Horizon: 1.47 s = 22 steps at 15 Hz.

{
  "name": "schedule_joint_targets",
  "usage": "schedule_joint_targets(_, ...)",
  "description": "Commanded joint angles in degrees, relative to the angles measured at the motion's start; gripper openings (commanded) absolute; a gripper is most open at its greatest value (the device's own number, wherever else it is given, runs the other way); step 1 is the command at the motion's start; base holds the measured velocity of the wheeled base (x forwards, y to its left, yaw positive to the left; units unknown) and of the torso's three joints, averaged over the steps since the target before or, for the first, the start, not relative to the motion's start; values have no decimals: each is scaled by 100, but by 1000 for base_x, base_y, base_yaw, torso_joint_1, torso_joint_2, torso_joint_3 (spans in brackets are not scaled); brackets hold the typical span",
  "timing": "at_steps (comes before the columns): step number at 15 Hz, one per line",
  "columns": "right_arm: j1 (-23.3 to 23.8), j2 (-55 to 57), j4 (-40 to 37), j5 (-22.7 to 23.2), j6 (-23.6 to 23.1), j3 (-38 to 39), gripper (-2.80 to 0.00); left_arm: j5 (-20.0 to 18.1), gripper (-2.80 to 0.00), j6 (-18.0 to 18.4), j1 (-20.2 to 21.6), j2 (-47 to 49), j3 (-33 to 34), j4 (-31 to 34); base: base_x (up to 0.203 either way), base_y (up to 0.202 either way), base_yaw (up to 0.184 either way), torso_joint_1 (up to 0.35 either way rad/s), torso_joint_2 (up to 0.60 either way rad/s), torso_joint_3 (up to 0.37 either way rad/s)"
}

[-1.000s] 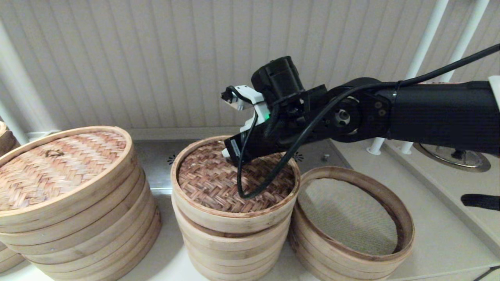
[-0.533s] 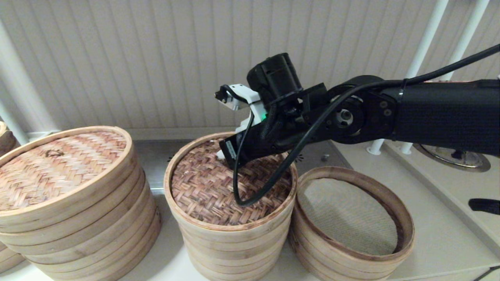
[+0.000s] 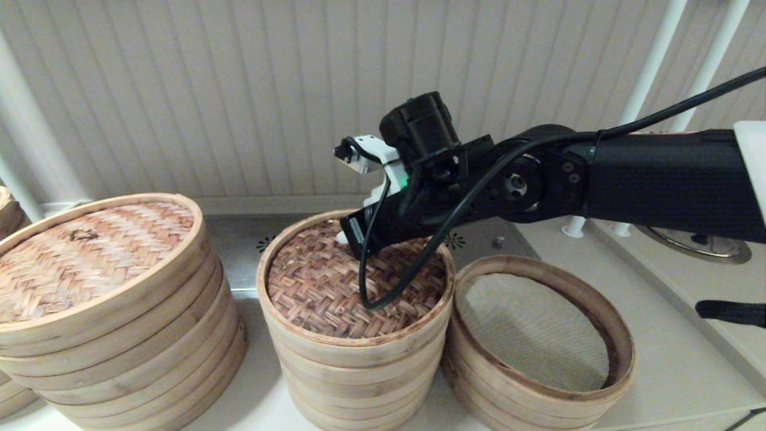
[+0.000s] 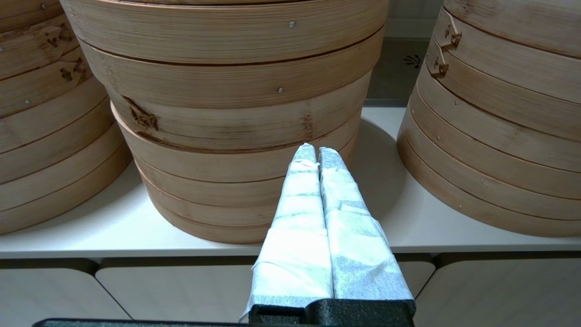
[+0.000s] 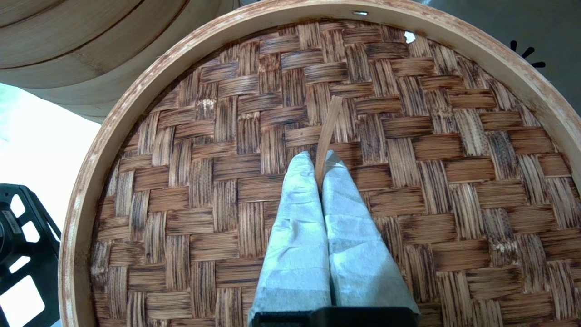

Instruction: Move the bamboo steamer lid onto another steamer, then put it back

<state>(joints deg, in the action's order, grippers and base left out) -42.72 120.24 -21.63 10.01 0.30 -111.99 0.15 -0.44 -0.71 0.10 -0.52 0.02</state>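
The bamboo steamer lid (image 3: 323,293), dark herringbone weave in a pale hoop, sits on top of the tall middle stack (image 3: 353,377). My right gripper (image 3: 346,236) reaches down onto its far middle. In the right wrist view the right gripper (image 5: 319,159) is shut on a thin bamboo strip handle (image 5: 329,118) that stands up from the lid's weave (image 5: 218,181). The other steamer (image 3: 619,353), short with a dark-stained inner rim and a grey-beige mesh liner (image 3: 532,332), stands uncovered just right of the middle stack. My left gripper (image 4: 317,152) is shut on nothing, low before the counter edge.
The widest stack with the lighter tan lid (image 3: 90,251) stands at the left. A ribbed wall runs behind. White poles (image 3: 643,78) and a round metal fitting (image 3: 700,242) are at the back right. A black part of my right arm hangs over the counter's right.
The lid was raised and tilted over the middle stack a second ago; it came down a little, and now rests level on the stack with the right gripper still holding its strip.
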Motion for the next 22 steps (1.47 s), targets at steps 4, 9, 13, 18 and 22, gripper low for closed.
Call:
schedule_joint_targets(4,-88,35,-52,10,5,2,-280,-4,-280,-4,0,-1,0,-2,0,0,0,0,0,0)
schedule_joint_targets(9,-88,9,-96,-4,5,11,-280,3,-280,-5,0,-1,0,-2,0,0,0,0,0,0)
schedule_joint_targets(13,-79,-10,-94,18,-79,95,0,3,-280,0,0,-1,0,-2,0,0,0,0,0,0)
schedule_joint_targets(18,-10,-561,-89,6,-88,314,0,3,-280,0,0,-1,0,-1,0,0,0,0,0,0)
schedule_joint_targets(22,282,-1536,-70,0,-71,1035,-280,3,-280,0,0,-1,0,-2,0,0,0,0,0,0)
